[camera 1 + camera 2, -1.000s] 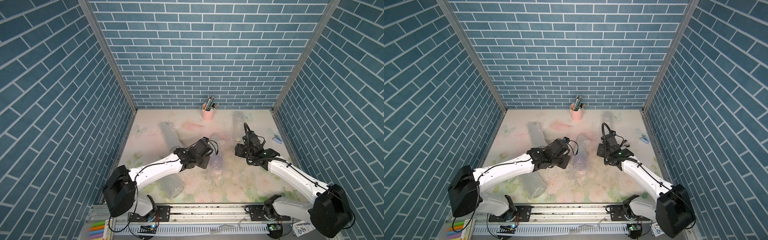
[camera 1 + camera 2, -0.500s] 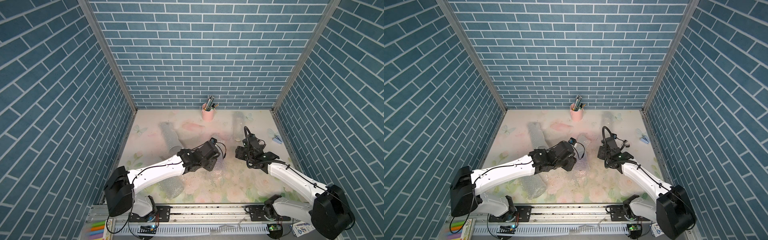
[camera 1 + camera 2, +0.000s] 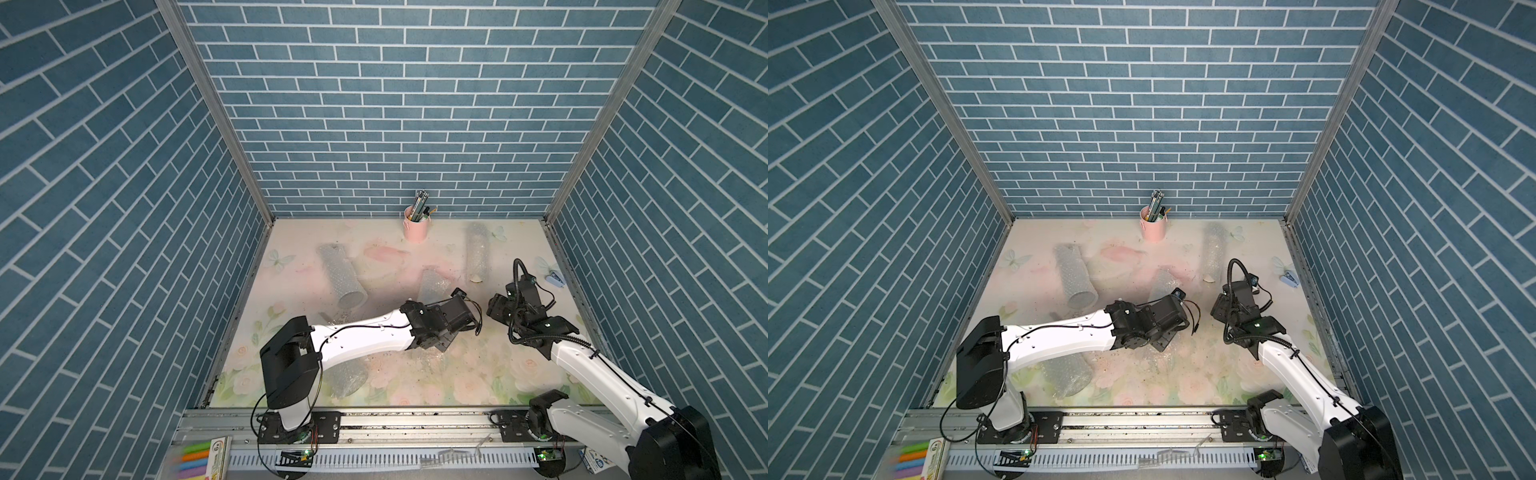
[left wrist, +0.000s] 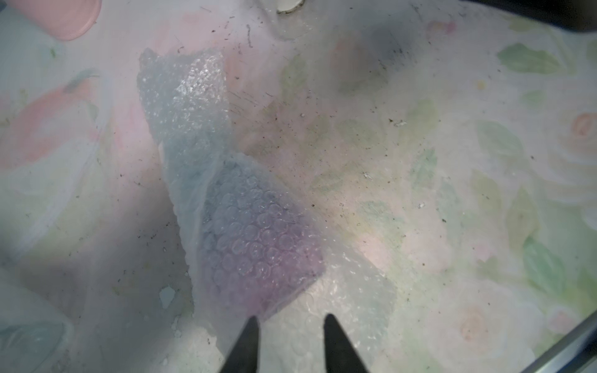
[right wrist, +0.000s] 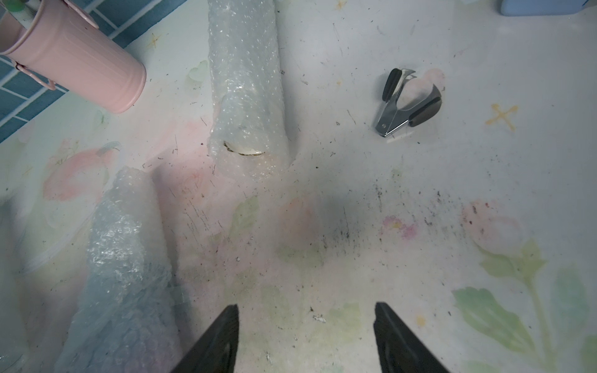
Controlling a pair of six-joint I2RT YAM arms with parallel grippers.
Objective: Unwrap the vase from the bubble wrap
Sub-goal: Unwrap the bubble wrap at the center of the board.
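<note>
the left gripper (image 4: 290, 323) has swung right over the flattened bubble wrap (image 4: 245, 232) at mid table (image 4: 420, 161), jaws now narrowly apart at its near edge, gripping nothing visible; likely a fresh pinch. the right gripper (image 5: 307, 310) hangs spread wide, empty, just right.

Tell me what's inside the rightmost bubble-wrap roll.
A pale curved rim shows at the roll's open end. The wrap covers the rest, so what it is cannot be told.
</note>
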